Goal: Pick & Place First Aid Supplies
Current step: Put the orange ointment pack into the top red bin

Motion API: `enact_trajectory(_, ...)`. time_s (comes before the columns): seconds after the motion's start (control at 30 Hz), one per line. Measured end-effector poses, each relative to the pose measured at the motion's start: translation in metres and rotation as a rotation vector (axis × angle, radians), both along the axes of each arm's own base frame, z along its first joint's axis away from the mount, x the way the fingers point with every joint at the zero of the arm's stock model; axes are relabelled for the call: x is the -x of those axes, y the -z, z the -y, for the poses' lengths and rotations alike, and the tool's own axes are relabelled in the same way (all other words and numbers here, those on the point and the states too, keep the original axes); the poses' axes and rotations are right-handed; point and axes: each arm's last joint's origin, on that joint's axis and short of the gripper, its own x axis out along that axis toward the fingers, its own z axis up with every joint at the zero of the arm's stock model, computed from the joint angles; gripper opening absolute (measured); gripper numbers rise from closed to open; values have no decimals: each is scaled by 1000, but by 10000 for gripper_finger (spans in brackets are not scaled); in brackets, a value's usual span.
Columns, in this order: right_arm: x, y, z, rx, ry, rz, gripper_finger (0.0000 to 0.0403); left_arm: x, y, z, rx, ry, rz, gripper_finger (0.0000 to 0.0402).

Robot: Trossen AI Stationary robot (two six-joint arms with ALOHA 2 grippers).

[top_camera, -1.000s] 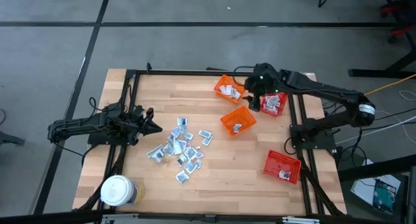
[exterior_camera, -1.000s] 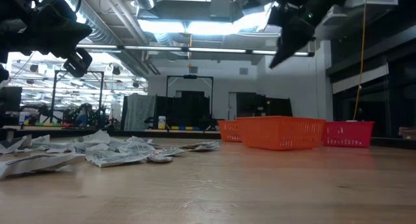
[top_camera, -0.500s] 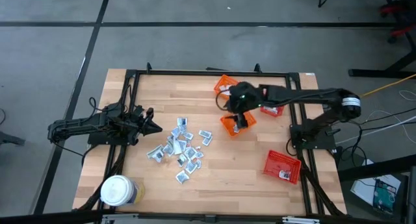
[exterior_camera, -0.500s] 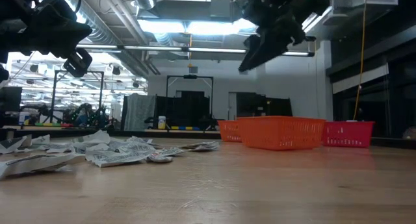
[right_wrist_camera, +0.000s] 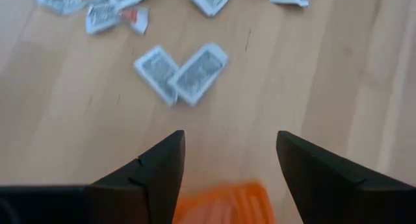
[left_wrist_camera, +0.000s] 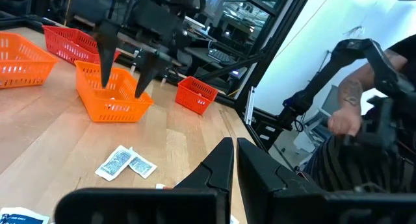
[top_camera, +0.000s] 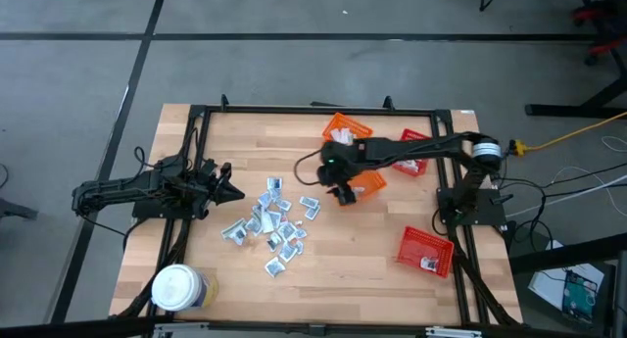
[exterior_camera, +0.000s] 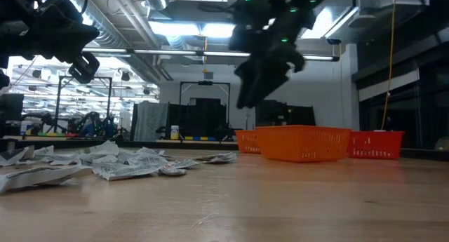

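Right hand: I have my right hand (top_camera: 342,193) hanging over the counter with its fingers spread wide and nothing between them.
Directly behind it: the nearest orange basket (top_camera: 361,181) sits just at its back, its rim showing between my fingers in the right wrist view.
Just ahead of it: two sachets (right_wrist_camera: 182,73) lie flat on the bare counter (top_camera: 353,250), touching at one corner in a V, apart from the main heap.
Farther ahead: the rest of the first aid supplies (top_camera: 266,225) lie scattered in a loose pile, several overlapping.
Beyond the pile: my left hand (top_camera: 235,192) waits at the far edge of the heap, fingers pressed together, holding nothing.
Off to the sides: a second orange basket (top_camera: 344,133) and two red baskets (top_camera: 425,251) stand well away from the pile; a white-lidded jar (top_camera: 176,288) sits at the far corner.
Step in hand: I judge this the reach toward the next pick, with the hand empty.
Next move: I would come down over the V-shaped pair, line my fingers across one sachet only, and close low against the wood, since they are thin and flat.
Risk: the touching neighbour may drag along or slide away.
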Motion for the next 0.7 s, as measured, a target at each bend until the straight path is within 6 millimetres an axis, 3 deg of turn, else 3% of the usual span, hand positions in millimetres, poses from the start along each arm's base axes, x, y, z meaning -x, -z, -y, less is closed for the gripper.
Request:
enact_trajectory(0.17,-34,1,-2,-47,55,-38,241,0,0,0,0,0,0,16)
enact_trajectory(0.33,-56,5,-8,-128,177,-81,241,0,0,0,0,0,0,16)
enact_trajectory(0.53,-67,15,-21,-183,245,-101,241,0,0,0,0,0,0,15)
enact_trajectory(0.7,-72,36,-28,-184,278,-155,241,0,0,0,0,0,0,15)
